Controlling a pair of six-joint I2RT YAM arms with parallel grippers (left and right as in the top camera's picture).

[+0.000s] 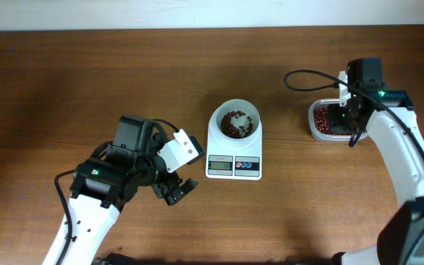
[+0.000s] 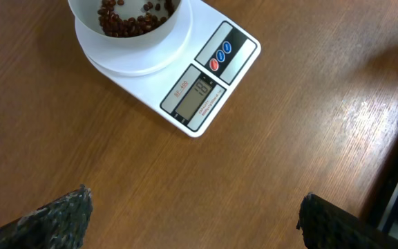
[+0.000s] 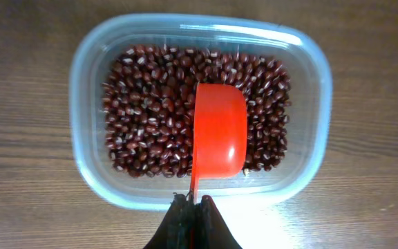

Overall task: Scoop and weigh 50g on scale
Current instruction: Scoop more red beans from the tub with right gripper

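A small white plastic kitchen scale (image 1: 234,151) with rounded corners sits at mid-bench on the dark brown, wood-grained bench (image 1: 65,73). On its platform stands a round, smooth white bowl (image 1: 250,110), and inside this lies a loose heap of small dark red-brown beans (image 1: 234,124), glossy oval grains that cover only part of the bowl's floor. The front of the scale carries a grey rectangular display (image 2: 197,93) and beside it a row of small round buttons (image 2: 220,55), one red and two blue.

Well apart, on the robot's right, stands a clear rectangular plastic tub (image 3: 88,83) with rounded corners and a pale rim. It holds a shallow, dense layer of the same beans, many with a pale streak. A bright red plastic scoop (image 3: 220,131), smooth and round-ended, lies over the beans at the tub's middle, its thin handle reaching to the near wall. The right pincer (image 3: 193,207) is closed tight on that handle, its dark fingers pressed together above the tub's near rim. A black cable (image 1: 308,73) loops from the right arm between tub and scale.

The left pincer (image 1: 179,190) hangs spread wide and empty over bare wood just left of the scale's front, its rough black fingertips (image 2: 54,214) touching nothing.
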